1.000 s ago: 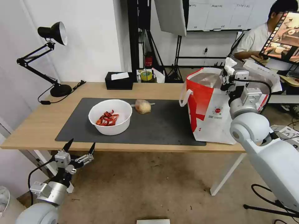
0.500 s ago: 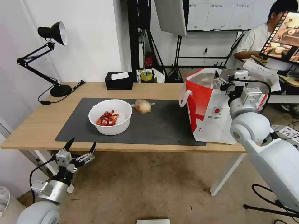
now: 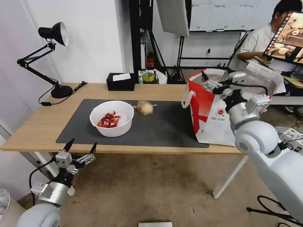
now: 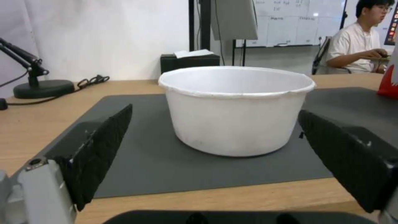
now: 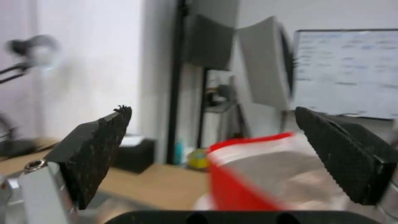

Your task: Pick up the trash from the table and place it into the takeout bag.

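On your desk (image 3: pixel 38 129), the white bowl of crayfish shells (image 3: pixel 111 118) and the small beige-filled bag (image 3: pixel 145 107) sat on the grey mat (image 3: pixel 167 126). Your right claw (image 3: pixel 210 82) hung apart above the takeout bag (image 3: pixel 208 116); your left claw (image 3: pixel 80 148) waited apart below the desk's near edge.

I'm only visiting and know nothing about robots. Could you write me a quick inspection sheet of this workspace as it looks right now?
Surface: table, dark mat.
Job's things: bowl of red shells and small filled bag on mat; takeout bag upright at mat's right end.
Clutter: tissue box, desk lamp, tape roll.
Claws: left claw open, below table's front edge; right claw open, over takeout bag's mouth.
Cables: lamp cord on table.
Surroundings: whiteboard, tripods.
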### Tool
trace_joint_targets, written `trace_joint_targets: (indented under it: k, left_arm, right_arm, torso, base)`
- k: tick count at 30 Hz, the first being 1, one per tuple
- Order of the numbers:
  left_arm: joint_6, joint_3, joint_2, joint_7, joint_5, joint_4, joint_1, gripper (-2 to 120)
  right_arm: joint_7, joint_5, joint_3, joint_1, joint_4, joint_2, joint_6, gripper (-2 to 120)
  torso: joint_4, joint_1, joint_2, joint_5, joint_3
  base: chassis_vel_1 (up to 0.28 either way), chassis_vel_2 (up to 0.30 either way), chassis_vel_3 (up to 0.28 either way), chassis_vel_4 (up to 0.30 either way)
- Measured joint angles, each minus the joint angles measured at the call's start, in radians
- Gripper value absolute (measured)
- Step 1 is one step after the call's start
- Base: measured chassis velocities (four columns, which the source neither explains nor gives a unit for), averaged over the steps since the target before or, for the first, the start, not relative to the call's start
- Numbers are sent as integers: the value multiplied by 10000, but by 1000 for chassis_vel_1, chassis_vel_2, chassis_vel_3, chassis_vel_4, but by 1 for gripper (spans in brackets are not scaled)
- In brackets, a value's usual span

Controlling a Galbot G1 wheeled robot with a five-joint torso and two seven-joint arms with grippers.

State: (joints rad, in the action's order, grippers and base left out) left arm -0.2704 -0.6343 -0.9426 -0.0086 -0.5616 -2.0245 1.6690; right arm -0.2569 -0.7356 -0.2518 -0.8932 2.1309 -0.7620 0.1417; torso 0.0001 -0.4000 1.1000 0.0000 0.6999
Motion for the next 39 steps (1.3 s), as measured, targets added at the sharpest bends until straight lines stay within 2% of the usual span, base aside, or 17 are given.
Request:
trace_joint_targets:
  k: [1, 4, 12, 14, 18, 20, 24, 26, 29, 39]
  left_arm:
    - [0, 0, 0, 0, 0, 0, 0, 100]
    - [-47, -19, -57, 3, 7, -9, 44, 100]
    - [-71, -87, -83, 12, 11, -16, 109, 100]
    - [-71, -145, -101, 23, 14, -41, 214, 100]
    - [-75, -226, -104, 52, 22, -44, 345, 100]
    - [-89, -266, -115, 87, 29, -36, 415, 100]
    - [-94, -276, -172, 164, 40, -27, 461, 100]
    - [-110, -284, -282, 265, 88, -20, 569, 100]
    - [-145, -336, -346, 314, 124, -23, 718, 100]
    - [-311, -597, -522, 496, 165, 17, 1076, 100]
  right_arm:
    - [0, 0, 0, 0, 0, 0, 0, 100]
    - [846, 51, -290, -1105, 624, 132, -2, 100]
    - [1245, 380, -673, -2718, 1109, 166, -355, 100]
    - [1377, 741, -798, -3616, 1227, -99, -641, 100]
    - [1480, 1271, -885, -4455, 1255, -522, -1092, 100]
    - [1595, 2145, -914, -5256, 1047, -969, -1810, 100]
    - [1614, 2658, -976, -5903, 854, -1358, -2377, 100]
    - [1611, 3280, -1092, -6613, 562, -1834, -3031, 100]
    - [1579, 3764, -1156, -7271, 302, -2228, -3522, 100]
    - [1078, 4138, -760, -7986, -344, -2971, -3910, 100]
  torso:
    - [0, 0, 0, 0, 0]
    - [-2, 1, 0, 2, 0]
    - [0, 1, 0, -2, 0]
    - [-2, 1, 0, 0, 1]
    - [-1, 1, 0, 0, 0]
    - [-1, 1, 0, 0, 0]
    - [-1, 0, 0, -1, 0]
    - [-2, 0, 0, 0, 0]
    - [-2, 1, -1, -1, 0]
    - [-1, 0, 0, 0, 0]
  base:
    - [0, 0, 0, 0]
    - [0, 0, 0, 0]
    - [0, 0, 0, 0]
    - [0, 0, 0, 0]
    - [0, 0, 0, 0]
    - [0, 0, 0, 0]
    - [0, 0, 0, 0]
    - [0, 0, 0, 0]
    - [0, 0, 0, 0]
    - [0, 0, 0, 0]
